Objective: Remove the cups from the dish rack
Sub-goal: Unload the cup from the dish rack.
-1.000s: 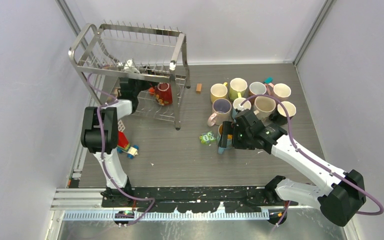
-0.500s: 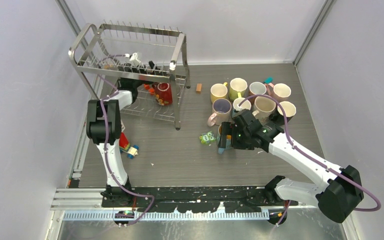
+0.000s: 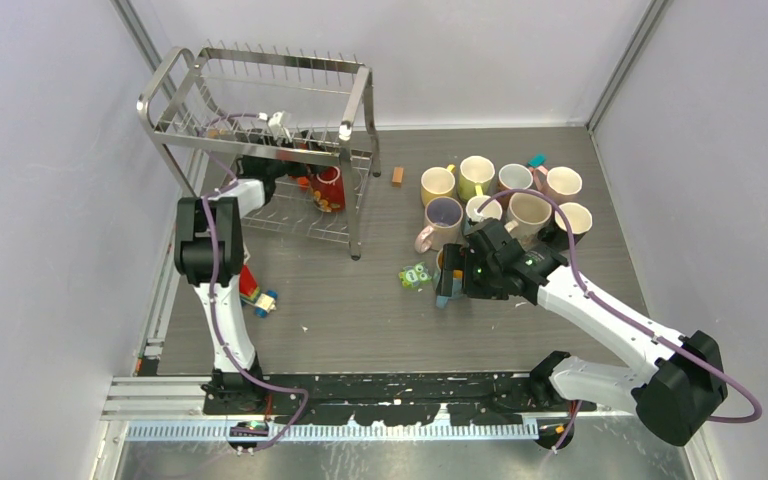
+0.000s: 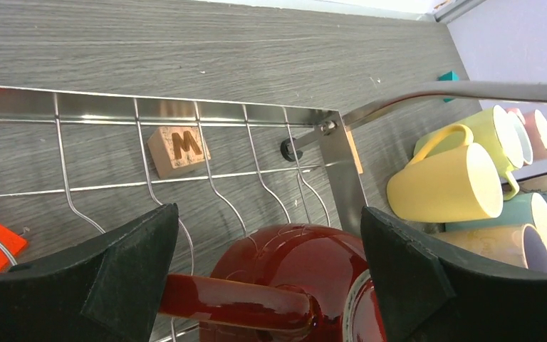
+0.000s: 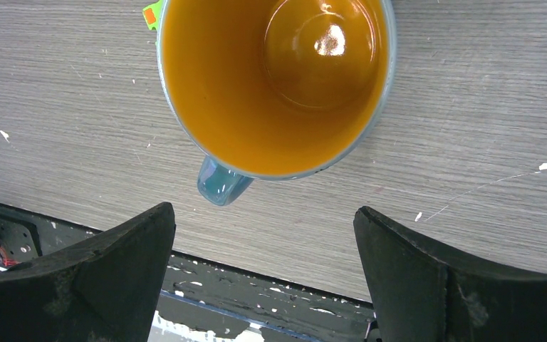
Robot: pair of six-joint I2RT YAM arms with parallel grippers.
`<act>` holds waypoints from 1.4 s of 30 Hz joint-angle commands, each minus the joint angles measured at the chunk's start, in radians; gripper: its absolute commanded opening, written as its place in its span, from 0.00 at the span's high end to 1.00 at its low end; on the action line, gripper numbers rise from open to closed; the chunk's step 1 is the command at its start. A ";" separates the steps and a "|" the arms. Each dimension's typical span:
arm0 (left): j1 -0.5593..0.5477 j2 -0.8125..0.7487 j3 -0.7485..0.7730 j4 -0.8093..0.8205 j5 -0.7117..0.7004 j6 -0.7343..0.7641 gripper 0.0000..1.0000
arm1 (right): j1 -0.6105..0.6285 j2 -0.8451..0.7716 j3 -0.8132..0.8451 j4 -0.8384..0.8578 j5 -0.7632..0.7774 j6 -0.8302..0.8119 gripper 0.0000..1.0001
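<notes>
Now that my left gripper point(image 4: 268, 214) has slid deeper into the rack point(image 4: 185, 110), wide astride the last mug point(image 4: 285, 263), my right gripper point(image 5: 263, 214) waits wide.

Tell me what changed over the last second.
The left hand reached farther into the lower tier of the dish rack, toward the red mug, open, gripping nothing. The right hand stayed open above the orange-lined mug; the unloaded mugs did not move.

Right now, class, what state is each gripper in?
Left gripper: open, astride the red mug in the dish rack.
Right gripper: open, empty, above the orange-lined mug.
</notes>
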 commanded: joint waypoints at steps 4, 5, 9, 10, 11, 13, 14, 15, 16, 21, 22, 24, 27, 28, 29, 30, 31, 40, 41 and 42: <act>0.014 -0.083 0.022 -0.115 0.085 0.080 0.00 | -0.001 -0.029 0.005 0.025 -0.003 -0.004 0.00; 0.018 -0.090 0.011 -0.118 0.086 0.082 0.00 | -0.001 -0.031 0.003 0.025 -0.003 -0.004 0.00; 0.018 -0.120 -0.012 -0.132 0.110 0.093 0.00 | -0.001 -0.042 -0.003 0.027 -0.003 -0.004 0.00; 0.018 -0.125 -0.015 -0.135 0.123 0.095 0.00 | -0.001 -0.045 -0.006 0.027 -0.003 -0.005 0.00; 0.018 -0.128 -0.017 -0.143 0.137 0.097 0.00 | -0.001 -0.047 -0.007 0.029 -0.003 -0.004 0.00; 0.047 -0.140 -0.022 -0.156 0.153 0.103 0.00 | -0.002 -0.050 -0.013 0.033 -0.003 -0.004 0.00; 0.049 -0.144 -0.028 -0.156 0.163 0.102 0.00 | 0.000 -0.053 -0.015 0.033 -0.003 -0.004 0.00; 0.050 -0.147 -0.029 -0.161 0.170 0.104 0.00 | 0.000 -0.056 -0.017 0.034 -0.003 -0.005 0.00; 0.050 -0.148 -0.027 -0.173 0.177 0.108 0.00 | -0.001 -0.060 -0.019 0.035 -0.003 -0.003 0.00; 0.052 -0.157 -0.020 -0.232 0.203 0.132 0.00 | -0.001 -0.077 -0.026 0.030 -0.003 -0.004 0.00; 0.051 -0.158 -0.020 -0.240 0.208 0.135 0.00 | -0.001 -0.081 -0.029 0.030 -0.003 -0.004 0.00; 0.051 -0.156 -0.013 -0.266 0.214 0.150 0.00 | -0.001 -0.087 -0.033 0.031 -0.004 -0.004 0.00; 0.052 -0.159 -0.013 -0.267 0.191 0.158 0.00 | -0.001 -0.090 -0.037 0.031 -0.003 -0.004 0.00; 0.051 -0.158 -0.009 -0.262 0.180 0.154 0.00 | -0.001 -0.090 -0.038 0.031 -0.003 -0.005 0.00; 0.052 -0.157 -0.003 -0.256 0.165 0.151 0.00 | 0.000 -0.089 -0.038 0.031 -0.003 -0.005 0.00; 0.052 -0.151 0.007 -0.247 0.162 0.146 0.00 | 0.000 -0.088 -0.038 0.032 -0.003 -0.006 0.00; 0.052 -0.142 0.022 -0.245 0.158 0.143 0.00 | -0.001 -0.086 -0.036 0.031 -0.003 -0.007 0.00; 0.048 -0.022 0.192 -0.327 0.216 0.161 0.00 | 0.000 -0.068 -0.021 0.019 -0.003 -0.013 0.00; 0.047 -0.009 0.207 -0.349 0.228 0.176 0.00 | -0.001 -0.064 -0.019 0.019 -0.003 -0.014 0.00; 0.045 0.001 0.221 -0.383 0.241 0.194 0.00 | -0.001 -0.060 -0.016 0.018 -0.003 -0.014 0.00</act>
